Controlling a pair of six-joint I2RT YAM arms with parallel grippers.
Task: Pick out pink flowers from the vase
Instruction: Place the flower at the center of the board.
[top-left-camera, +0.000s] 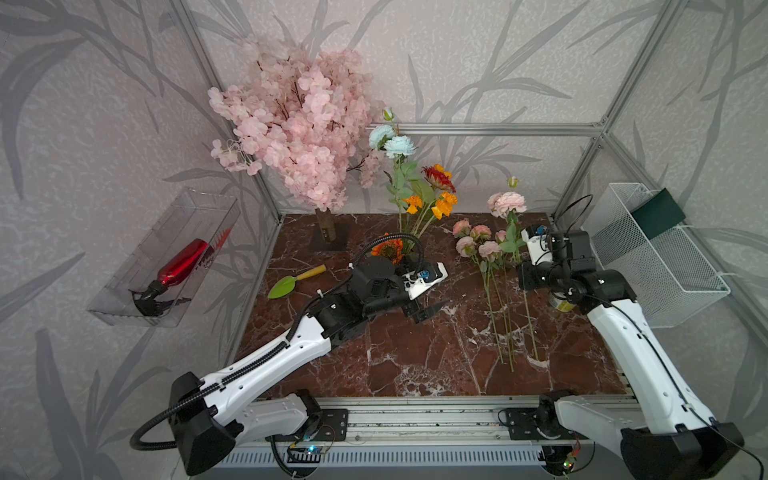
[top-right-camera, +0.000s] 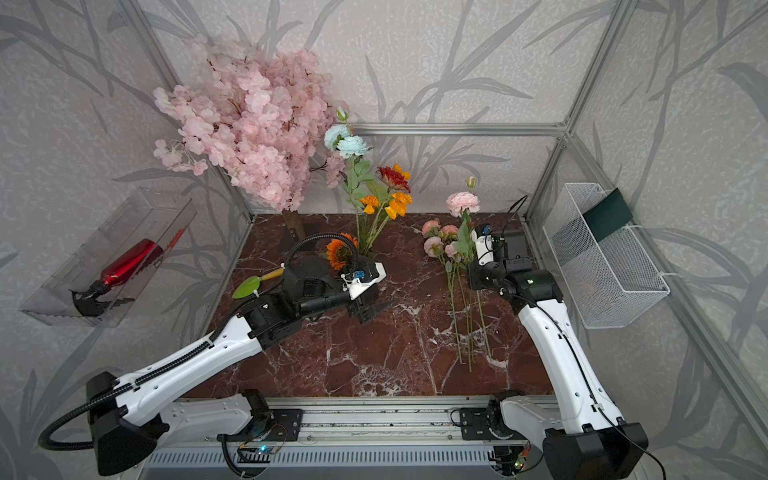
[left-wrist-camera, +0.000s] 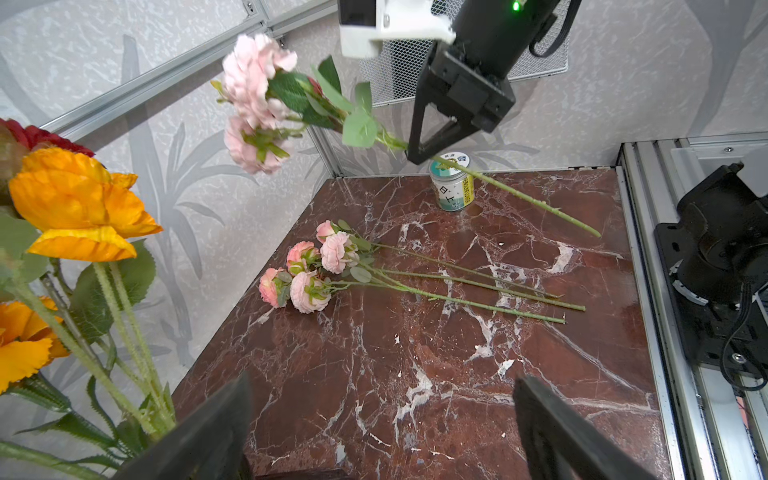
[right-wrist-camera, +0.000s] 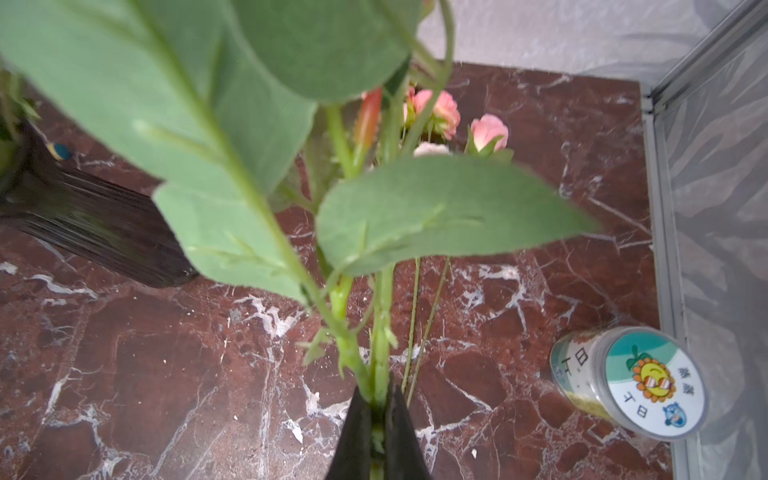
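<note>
The red-brown marble tabletop (top-left-camera: 415, 357) fills the floor of the metal frame (top-left-camera: 486, 129). Its front half, between the two arms, lies bare, and both top views show that open stretch whole. The pale blossom tree (top-left-camera: 299, 120) crowds the back left corner.

The left arm (top-left-camera: 266, 357) reaches to mid-table. Its wrist hides the vase in both top views, and only the blue and orange flowers (top-left-camera: 419, 183) rising there mark the place. The left pincer (left-wrist-camera: 382, 432) stands wide apart with nothing between its fingers, over bare marble.

Only the left wrist view shows the right pincer (left-wrist-camera: 419, 151) from the side. It is clamped on the green stem of the held pink flower (left-wrist-camera: 253, 79), which hangs clear above the tabletop. The ruffled pale blooms point toward the back wall and the bare stem end slants down. The right wrist view gives the grip close up, the jaws pressed together on the stem, while broad leaves block the blooms.

More pink flowers (left-wrist-camera: 311, 270) lie flat between mid-table and the right arm (top-left-camera: 640, 357). Their salmon and pale pink heads are bunched toward the back, and the thin stems fan frontward.

A small labelled jar (right-wrist-camera: 627, 382) stands near the right edge rail, and in the top views the right arm nearly covers it. A green trowel (top-left-camera: 293, 282) lies near the left edge.
</note>
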